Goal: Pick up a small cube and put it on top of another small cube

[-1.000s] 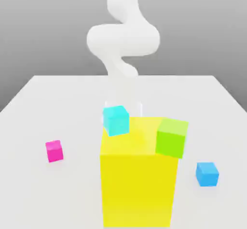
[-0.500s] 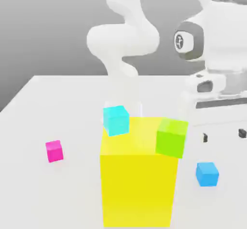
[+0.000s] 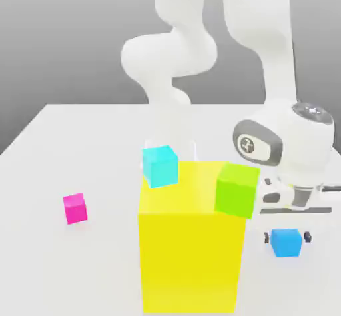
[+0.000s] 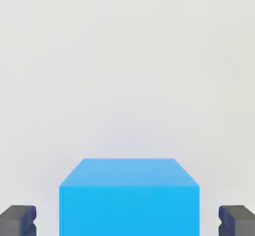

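The small azure-blue cube [image 3: 286, 243] rests on the white table at the exterior view's right, beside the big yellow block. My gripper [image 3: 288, 237] has come down over it, one dark fingertip [image 3: 308, 237] on either side. In the hand view the cube [image 4: 128, 195] sits centred between the fingers [image 4: 19, 221], with a gap of bare table on each side, so the gripper [image 4: 127, 221] stands open around it without touching. A small magenta cube [image 3: 75, 209] lies on the table far off at the exterior view's left.
A tall yellow block [image 3: 190, 241] stands in the middle, close beside my hand. A cyan cube [image 3: 160, 166] and a green cube [image 3: 237, 189] sit at its top corners. The white table [image 3: 60, 148] stretches behind and to the left.
My hand came into view from above at the exterior view's right and dropped down until its fingers straddle the blue cube. The cubes and the block have not moved.
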Motion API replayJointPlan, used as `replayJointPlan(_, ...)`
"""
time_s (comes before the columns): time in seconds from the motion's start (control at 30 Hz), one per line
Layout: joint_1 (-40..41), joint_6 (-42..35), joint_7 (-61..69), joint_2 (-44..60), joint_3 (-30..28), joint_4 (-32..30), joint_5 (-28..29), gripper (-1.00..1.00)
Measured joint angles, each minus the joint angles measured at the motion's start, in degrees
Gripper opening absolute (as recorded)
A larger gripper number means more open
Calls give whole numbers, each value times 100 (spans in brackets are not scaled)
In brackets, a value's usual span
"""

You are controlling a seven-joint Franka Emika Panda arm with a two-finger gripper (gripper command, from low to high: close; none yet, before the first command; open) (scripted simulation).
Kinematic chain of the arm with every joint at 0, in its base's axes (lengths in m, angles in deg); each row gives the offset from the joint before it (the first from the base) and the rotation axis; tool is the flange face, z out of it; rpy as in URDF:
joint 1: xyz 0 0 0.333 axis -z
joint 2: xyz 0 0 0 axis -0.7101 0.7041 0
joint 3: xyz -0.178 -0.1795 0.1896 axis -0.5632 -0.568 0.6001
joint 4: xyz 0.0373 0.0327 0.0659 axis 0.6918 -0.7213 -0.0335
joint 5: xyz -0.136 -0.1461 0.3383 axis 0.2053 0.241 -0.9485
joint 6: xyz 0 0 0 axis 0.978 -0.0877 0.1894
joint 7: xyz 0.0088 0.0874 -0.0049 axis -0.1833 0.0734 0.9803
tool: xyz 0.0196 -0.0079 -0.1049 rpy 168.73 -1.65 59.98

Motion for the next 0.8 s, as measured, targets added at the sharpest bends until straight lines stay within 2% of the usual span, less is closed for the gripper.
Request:
replayJointPlan(0.1, -51, 59, -39, 67, -61, 15, 48, -100)
replayJointPlan(0.17, 86, -104, 70, -138, 108, -32, -89, -100)
replayJointPlan(0.33, 407, -820, 678, -1107, 673, -212, -986, -100)
replayJointPlan(0.43, 382, -1407, 964, -1633, 843, 224, -1654, -100)
replayJointPlan(0.5, 534, -1887, 1269, -1892, 777, 517, -1852, -100)
replayJointPlan(0.8, 1146, -4121, 2729, -2825, 91, 1674, -2012, -100)
